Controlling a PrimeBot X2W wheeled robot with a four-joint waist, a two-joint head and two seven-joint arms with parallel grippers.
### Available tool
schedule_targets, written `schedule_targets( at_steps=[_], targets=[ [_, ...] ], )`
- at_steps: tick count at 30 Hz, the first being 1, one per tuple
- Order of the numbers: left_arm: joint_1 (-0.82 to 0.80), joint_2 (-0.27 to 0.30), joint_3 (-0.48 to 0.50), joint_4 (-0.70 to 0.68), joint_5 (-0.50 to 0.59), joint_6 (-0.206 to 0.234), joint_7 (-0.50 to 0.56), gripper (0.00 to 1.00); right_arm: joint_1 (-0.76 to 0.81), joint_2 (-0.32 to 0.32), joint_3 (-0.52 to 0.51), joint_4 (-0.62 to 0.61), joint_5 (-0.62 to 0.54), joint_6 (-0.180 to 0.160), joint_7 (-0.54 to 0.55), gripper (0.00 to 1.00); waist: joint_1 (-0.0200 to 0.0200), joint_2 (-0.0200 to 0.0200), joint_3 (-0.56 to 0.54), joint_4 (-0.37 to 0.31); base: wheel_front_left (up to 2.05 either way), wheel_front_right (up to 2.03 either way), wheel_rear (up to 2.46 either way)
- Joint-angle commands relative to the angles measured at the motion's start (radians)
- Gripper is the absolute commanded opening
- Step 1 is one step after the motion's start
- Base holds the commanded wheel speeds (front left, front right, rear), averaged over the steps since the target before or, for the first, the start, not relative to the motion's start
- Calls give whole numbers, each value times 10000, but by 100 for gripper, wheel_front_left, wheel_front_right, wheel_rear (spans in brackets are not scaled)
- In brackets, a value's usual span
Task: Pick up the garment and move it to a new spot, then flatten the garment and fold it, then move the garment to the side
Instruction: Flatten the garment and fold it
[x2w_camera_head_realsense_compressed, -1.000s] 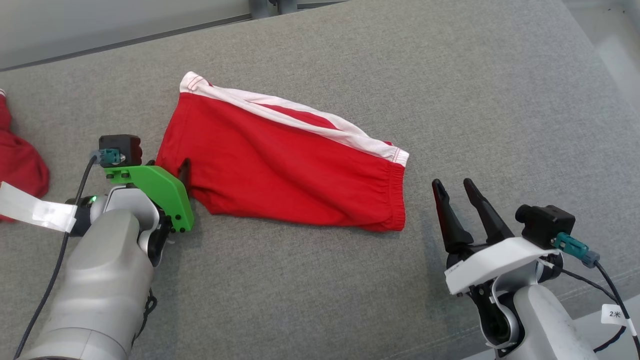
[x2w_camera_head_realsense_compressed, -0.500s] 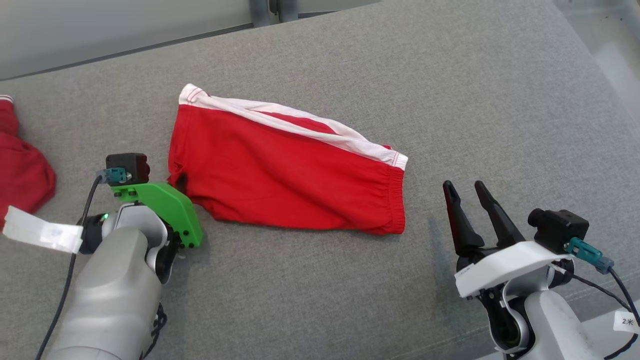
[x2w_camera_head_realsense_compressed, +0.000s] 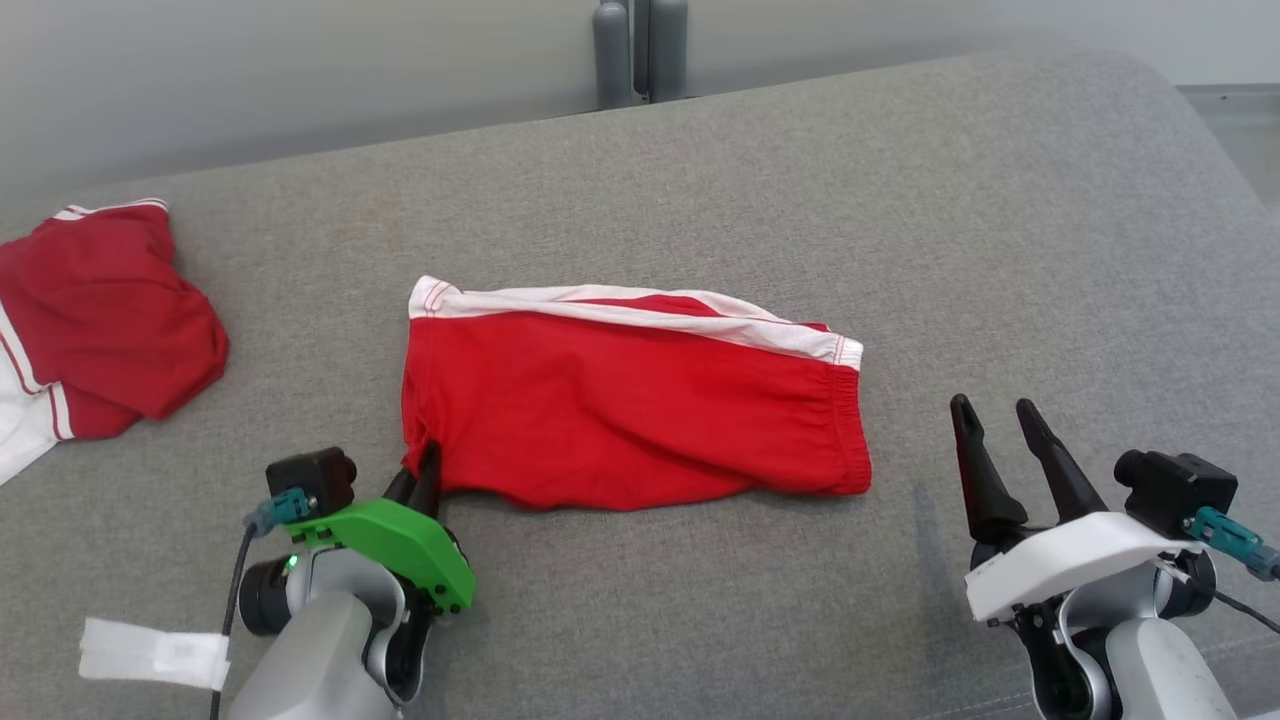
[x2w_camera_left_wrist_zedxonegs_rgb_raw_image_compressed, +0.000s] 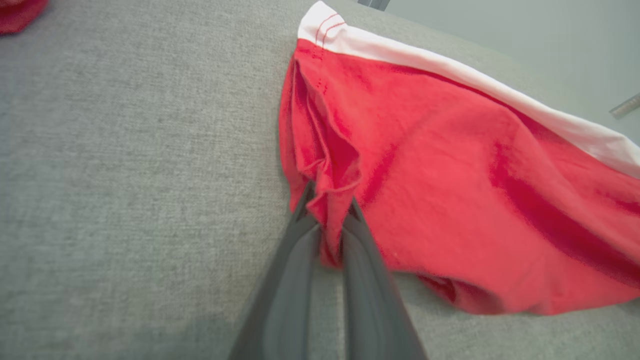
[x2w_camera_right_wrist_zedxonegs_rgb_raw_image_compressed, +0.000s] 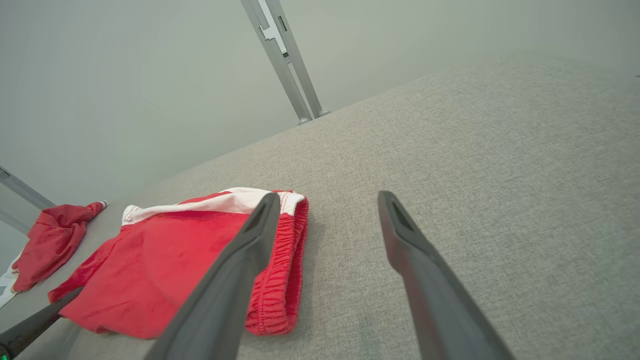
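So, pickup step: left gripper (x2w_camera_head_realsense_compressed: 428, 465) pinches the shorts (x2w_camera_head_realsense_compressed: 620, 420) at their 7 o'clock corner, right gripper (x2w_camera_head_realsense_compressed: 993, 408) sits open; release next, I'd guess.

Left end effector (x2w_camera_head_realsense_compressed: 428, 468) is pinched onto the garment (x2w_camera_head_realsense_compressed: 620, 400); right end effector (x2w_camera_head_realsense_compressed: 992, 408) hovers, fingers spread.

Bright, even, soft light with faint shadows — wrist views blur up close and bend at edges.

surface: grey fabric cushion (x2w_camera_head_realsense_compressed: 700, 170) | on it: red shorts (x2w_camera_head_realsense_compressed: 620, 410) centre; second red garment (x2w_camera_head_realsense_compressed: 100, 310) far left
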Motion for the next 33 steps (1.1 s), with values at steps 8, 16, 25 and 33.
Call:
schedule_targets(
  at_steps=[8,16,25,33],
  targets=[
    [1884,-126,241,-1644,-280,822,-325,0,514,-13,-264,-397,-259,1,481,100,0,0,-703,686,0,0,0],
    [2891,-69,205,-2662,-263,1584,-274,0,632,-16,-157,-337,-497,-1,777,100,0,0,-1027,728,0,0,0],
    [3499,198,370,-3804,520,2241,-537,100,795,-14,-225,-33,-511,-1,874,100,0,0,-1294,890,0,0,0],
    [4258,670,527,-5604,2049,2737,-554,100,995,-16,-508,378,-546,1,1140,100,0,0,-1475,1265,0,0,0]
  ],
)
